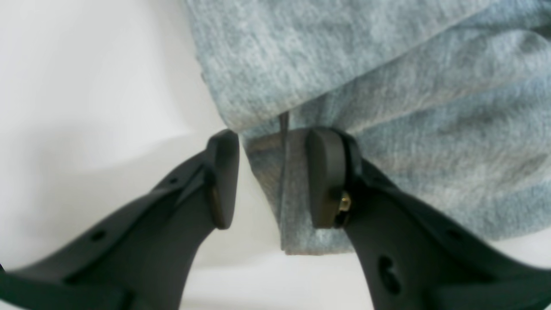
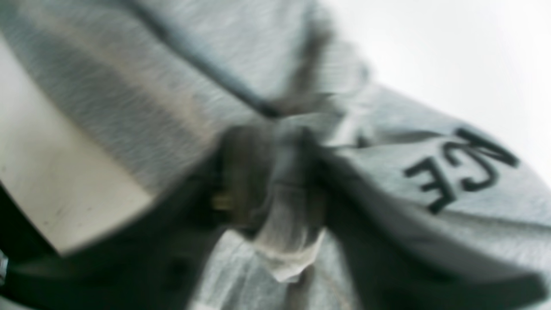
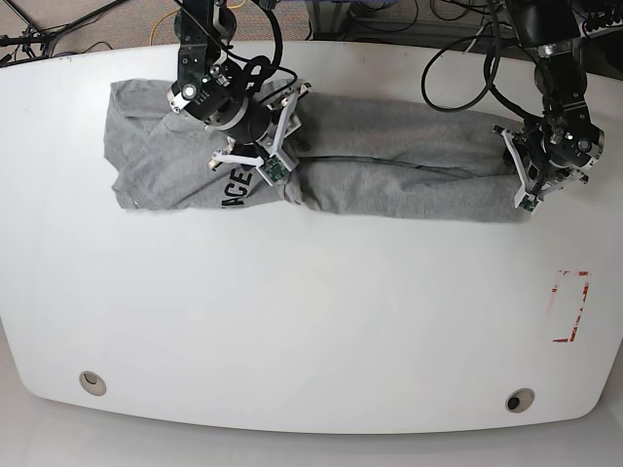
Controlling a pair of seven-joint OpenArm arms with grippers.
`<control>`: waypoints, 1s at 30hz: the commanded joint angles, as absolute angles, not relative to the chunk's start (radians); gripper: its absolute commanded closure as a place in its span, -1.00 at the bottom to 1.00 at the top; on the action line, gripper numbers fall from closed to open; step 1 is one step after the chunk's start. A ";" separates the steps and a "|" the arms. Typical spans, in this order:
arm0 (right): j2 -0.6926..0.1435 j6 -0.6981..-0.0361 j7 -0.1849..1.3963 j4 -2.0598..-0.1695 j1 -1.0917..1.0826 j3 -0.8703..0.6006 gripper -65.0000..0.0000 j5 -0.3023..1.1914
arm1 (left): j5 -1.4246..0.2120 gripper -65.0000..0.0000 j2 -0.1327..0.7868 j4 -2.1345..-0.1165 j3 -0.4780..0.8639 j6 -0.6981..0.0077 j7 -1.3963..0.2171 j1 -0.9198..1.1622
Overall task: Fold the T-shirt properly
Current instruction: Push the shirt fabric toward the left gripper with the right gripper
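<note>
In the left wrist view, the left gripper (image 1: pixel 272 181) is seen at the T-shirt (image 1: pixel 387 107), its jaws parted a little way with a folded edge of grey cloth hanging between them; one pad touches the fabric, the other stands just clear, so nothing is firmly pinched. In the right wrist view, which is blurred, the right gripper (image 2: pixel 275 181) is closed on a bunched wad of the T-shirt (image 2: pixel 129 86), and black lettering (image 2: pixel 462 168) is visible on the cloth beside it. In the base view, the T-shirt (image 3: pixel 389 175) is laid as a long rumpled band across the far part of the white table (image 3: pixel 311 321), with the right gripper (image 3: pixel 255 146) over its printed end and the left gripper (image 3: pixel 531 185) at the opposite end. The cloth is judged soft, light and limp; it would sag and crease when lifted, so hold is best taken on doubled edges or hems.
</note>
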State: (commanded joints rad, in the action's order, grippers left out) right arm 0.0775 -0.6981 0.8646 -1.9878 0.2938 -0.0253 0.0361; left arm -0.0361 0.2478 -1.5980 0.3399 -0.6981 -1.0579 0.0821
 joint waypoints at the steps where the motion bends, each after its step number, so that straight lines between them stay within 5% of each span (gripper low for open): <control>1: 0.076 -0.698 0.865 -1.998 0.295 -0.025 -0.08 0.036 | -0.036 0.23 0.248 -1.598 0.340 -0.698 -1.058 0.082; 19: -0.002 -0.698 0.868 -1.905 0.217 -0.433 0.58 0.143 | -0.036 0.23 0.263 -1.587 0.340 -0.698 -1.058 0.082; 30: -0.111 -0.698 0.860 -1.745 0.173 -0.470 0.62 0.148 | -0.038 0.23 0.263 -1.546 0.340 -0.698 -1.056 0.082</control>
State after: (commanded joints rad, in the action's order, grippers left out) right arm -0.1112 -0.6981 0.8600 -1.7453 0.1726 -0.4703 0.1481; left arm -0.0376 0.2631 -1.5459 0.3399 -0.6981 -1.0564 0.0821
